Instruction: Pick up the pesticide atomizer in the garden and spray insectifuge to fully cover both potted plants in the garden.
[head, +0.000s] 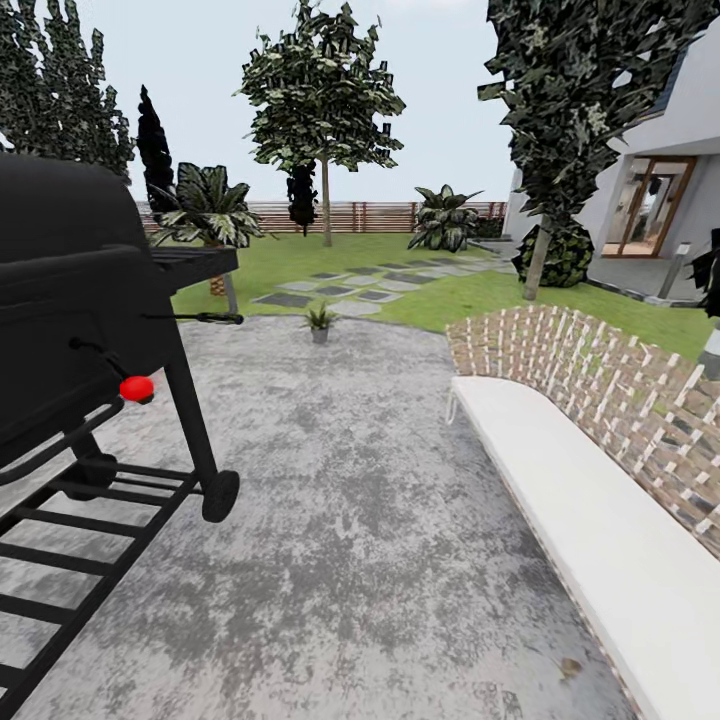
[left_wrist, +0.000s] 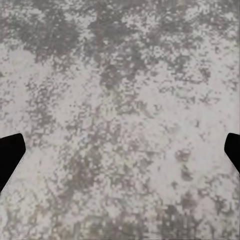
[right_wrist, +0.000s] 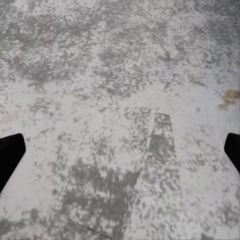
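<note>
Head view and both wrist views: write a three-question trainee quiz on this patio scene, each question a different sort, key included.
1. True or false: the small potted plant stands at the far edge of the stone patio, near the stepping stones.
2. Multiple choice: the red knob belongs to (A) the wicker bench, (B) the black barbecue grill, (C) the wooden fence.
3. Fill in: the left pincer and right pincer both hang with fingers wide apart above bare ____.

Key: 1 true; 2 B; 3 stone.
</note>
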